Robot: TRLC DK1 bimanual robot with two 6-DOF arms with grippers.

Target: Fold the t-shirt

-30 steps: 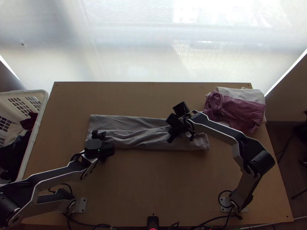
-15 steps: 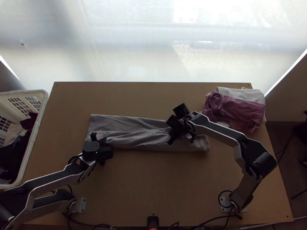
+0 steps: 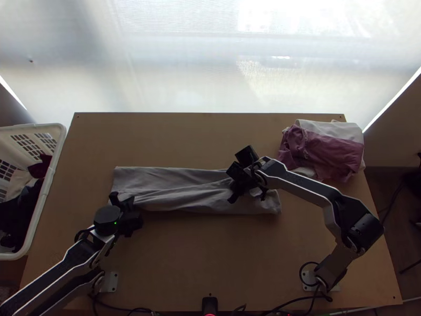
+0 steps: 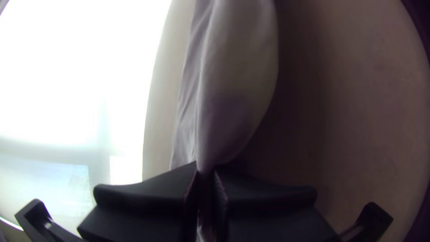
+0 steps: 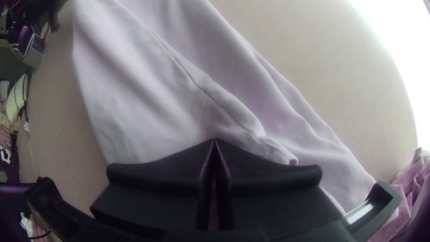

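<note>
Pinching the t-shirt point(image 4: 237, 85), left fingers point(image 4: 148, 193) show in left wrist view.

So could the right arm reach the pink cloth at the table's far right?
Likely yes: the pink cloth lies on that arm's own side, and the left arm is well away. But the right gripper is shut at the grey t-shirt, so it would probably need to lift and open first.

This looks like a robot lab, with two robot arms point(image 3: 305, 189) fixed to the near side of a wooden surface point(image 3: 200, 263), though the white laundry basket point(image 3: 44, 203) on the left looks homey.
</note>
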